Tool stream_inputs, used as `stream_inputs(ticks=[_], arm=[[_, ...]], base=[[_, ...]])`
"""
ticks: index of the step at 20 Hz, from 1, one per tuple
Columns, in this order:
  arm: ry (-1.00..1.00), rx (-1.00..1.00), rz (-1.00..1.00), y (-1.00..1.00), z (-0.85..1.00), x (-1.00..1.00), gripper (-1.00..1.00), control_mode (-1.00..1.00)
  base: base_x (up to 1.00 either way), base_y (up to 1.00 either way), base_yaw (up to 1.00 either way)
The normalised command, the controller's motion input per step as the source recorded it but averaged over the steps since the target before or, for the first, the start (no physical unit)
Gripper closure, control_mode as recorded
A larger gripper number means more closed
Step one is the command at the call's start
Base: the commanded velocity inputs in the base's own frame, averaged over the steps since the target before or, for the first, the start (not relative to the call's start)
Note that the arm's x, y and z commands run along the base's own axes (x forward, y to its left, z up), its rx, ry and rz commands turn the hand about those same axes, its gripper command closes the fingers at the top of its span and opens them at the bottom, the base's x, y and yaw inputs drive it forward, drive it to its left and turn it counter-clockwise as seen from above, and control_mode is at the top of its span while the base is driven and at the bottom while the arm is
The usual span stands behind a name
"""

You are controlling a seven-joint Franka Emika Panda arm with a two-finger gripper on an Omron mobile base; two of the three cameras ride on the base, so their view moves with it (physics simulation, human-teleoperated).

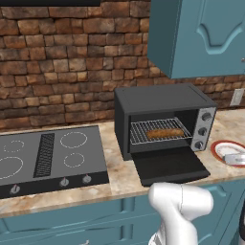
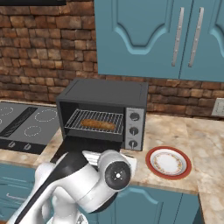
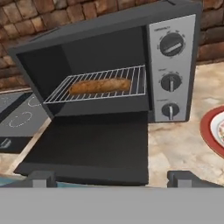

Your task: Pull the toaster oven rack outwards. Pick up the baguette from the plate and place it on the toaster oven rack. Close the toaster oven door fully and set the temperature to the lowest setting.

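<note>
The baguette [image 3: 100, 85] is lying on the rack [image 3: 98, 86] ahead of the wide, empty hand [image 3: 112, 178]; the door [image 3: 89, 146] is hanging open, its closing and the knob-setting remaining.

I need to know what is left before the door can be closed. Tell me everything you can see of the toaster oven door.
The door is a wide dark grey panel, fully open, folded down flat in front of the toaster oven and lying just above the countertop. It hinges along the oven's lower front edge. Nothing rests on it. The gripper is open near its outer edge, not touching.
</note>
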Motion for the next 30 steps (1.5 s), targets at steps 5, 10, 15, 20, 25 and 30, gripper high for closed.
stream_inputs(ticks=[5,10,15,20,25,30], arm=[[-0.08,-0.02,0.25,-0.01,-0.16,0.08,-1.00,-1.00],[-0.08,-0.01,0.22,-0.14,-0.29,0.10,-1.00,-1.00],[-0.18,-0.10,0.10,-0.03,-0.30,-0.01,-1.00,-1.00],[-0.30,-0.20,0.00,0.00,-0.23,-0.04,-1.00,-1.00],[-0.19,-0.14,0.00,0.00,-0.36,0.02,-1.00,-1.00],[-0.08,-0.07,0.10,0.00,-0.24,0.23,-1.00,-1.00]], base=[[0.00,0.00,0.00],[0.00,0.00,0.00],[0.00,0.00,0.00],[0.00,0.00,0.00],[0.00,0.00,0.00],[0.00,0.00,0.00]])
